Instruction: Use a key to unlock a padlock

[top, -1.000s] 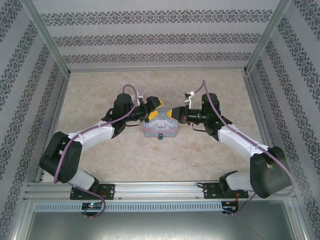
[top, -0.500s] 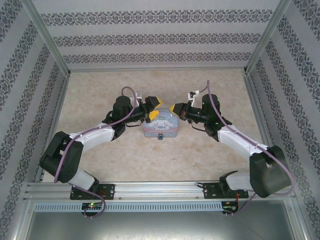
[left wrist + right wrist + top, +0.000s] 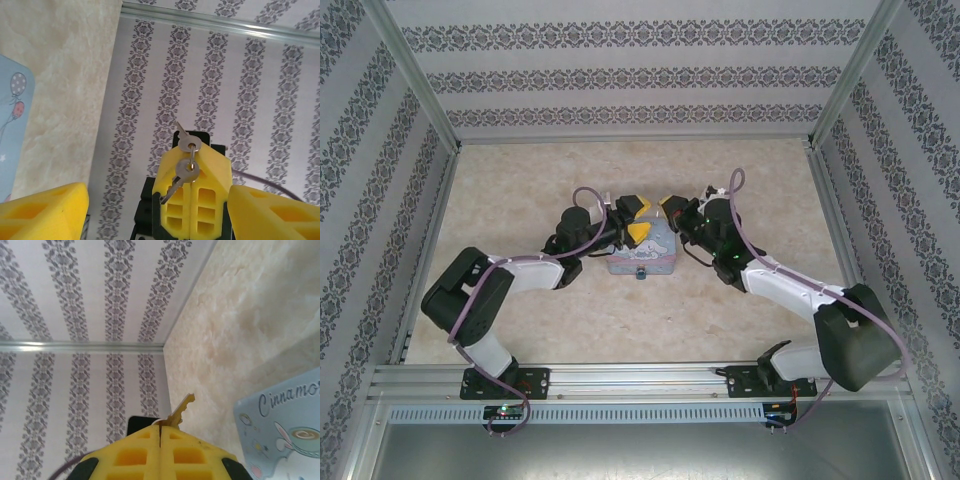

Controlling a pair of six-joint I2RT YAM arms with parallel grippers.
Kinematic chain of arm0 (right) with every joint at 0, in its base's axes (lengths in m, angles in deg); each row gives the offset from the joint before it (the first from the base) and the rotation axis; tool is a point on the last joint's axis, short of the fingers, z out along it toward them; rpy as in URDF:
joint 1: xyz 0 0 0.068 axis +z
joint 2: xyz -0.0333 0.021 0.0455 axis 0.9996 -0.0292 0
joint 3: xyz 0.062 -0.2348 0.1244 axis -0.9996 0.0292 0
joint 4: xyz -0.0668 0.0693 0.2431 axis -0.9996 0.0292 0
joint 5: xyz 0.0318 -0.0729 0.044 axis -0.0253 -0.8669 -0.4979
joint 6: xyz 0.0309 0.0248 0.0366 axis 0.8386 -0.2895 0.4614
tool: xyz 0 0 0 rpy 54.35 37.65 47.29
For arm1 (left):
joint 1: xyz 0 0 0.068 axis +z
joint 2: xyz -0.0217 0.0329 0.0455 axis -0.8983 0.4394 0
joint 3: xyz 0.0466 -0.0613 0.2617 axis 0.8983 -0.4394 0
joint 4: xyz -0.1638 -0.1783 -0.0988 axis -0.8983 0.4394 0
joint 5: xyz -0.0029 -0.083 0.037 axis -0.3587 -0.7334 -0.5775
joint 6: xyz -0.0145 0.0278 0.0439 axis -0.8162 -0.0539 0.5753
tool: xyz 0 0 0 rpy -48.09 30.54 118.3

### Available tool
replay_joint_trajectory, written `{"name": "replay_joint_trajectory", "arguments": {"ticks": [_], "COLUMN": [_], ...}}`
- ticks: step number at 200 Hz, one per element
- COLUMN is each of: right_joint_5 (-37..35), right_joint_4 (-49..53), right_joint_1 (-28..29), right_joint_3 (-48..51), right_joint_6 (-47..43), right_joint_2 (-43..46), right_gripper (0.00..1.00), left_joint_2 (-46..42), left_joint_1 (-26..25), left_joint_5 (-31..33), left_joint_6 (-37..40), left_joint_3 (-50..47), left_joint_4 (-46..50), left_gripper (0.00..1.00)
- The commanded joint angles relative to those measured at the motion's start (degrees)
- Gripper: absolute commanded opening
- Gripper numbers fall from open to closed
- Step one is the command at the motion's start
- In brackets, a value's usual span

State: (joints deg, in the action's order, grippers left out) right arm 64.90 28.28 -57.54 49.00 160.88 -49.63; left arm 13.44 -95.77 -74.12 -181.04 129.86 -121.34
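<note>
Right gripper (image 3: 160, 432): your jaws are pressed together on the key (image 3: 180, 408), and its blade pokes out past their tips.
Key handling: it is probably light, thin, stiff and slick. Pinch the flat head, and mind the second key (image 3: 178, 181) hanging loose off it.
Left gripper (image 3: 637, 220): your jaws are spread wide and hold nothing. They face the right jaws, with the key ahead of their gap.
Tin (image 3: 642, 258): it sits beneath both sets of jaws.
Padlock (image 3: 641, 272): it looks to be the small dark lump at the tin's front edge, below and apart from both jaws.

Left gripper (image 3: 637, 219) narrowed and edged rightward; right gripper (image 3: 672, 204) moved farther forward.
</note>
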Motion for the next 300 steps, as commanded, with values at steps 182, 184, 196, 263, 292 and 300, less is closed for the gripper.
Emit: {"name": "replay_joint_trajectory", "arguments": {"ticks": [182,184,196,263,292,300], "right_joint_5": [-11.13,-11.16,-11.31,-12.22,-12.18,-12.17], "right_joint_4": [-11.66,-11.69,-13.02,-13.2,-13.36,-13.4], "right_joint_1": [4.08,4.09,4.12,3.93,3.93,3.91], "right_joint_3": [3.71,3.76,4.23,5.49,5.32,5.32], "right_joint_6": [7.61,7.59,7.77,7.83,7.76,7.75], "right_joint_2": [-3.88,-3.9,-3.83,-2.93,-3.02,-3.02], "right_gripper": [0.0,0.0,0.0,0.0,0.0,0.0], "left_joint_2": [7.27,7.27,7.26,7.28,7.18,7.1], "left_joint_1": [-3.37,-3.4,-3.38,-3.38,-3.41,-3.44], "left_joint_5": [9.35,9.4,9.52,9.94,9.94,9.94], "left_joint_6": [-10.48,-10.55,-10.5,-10.48,-10.4,-10.35], "left_joint_3": [3.83,3.82,3.82,3.4,3.06,2.85], "left_joint_4": [-17.62,-17.67,-17.65,-17.48,-17.37,-17.28], "left_gripper": [0.59,0.58,0.56,0.42,0.41,0.41]}}
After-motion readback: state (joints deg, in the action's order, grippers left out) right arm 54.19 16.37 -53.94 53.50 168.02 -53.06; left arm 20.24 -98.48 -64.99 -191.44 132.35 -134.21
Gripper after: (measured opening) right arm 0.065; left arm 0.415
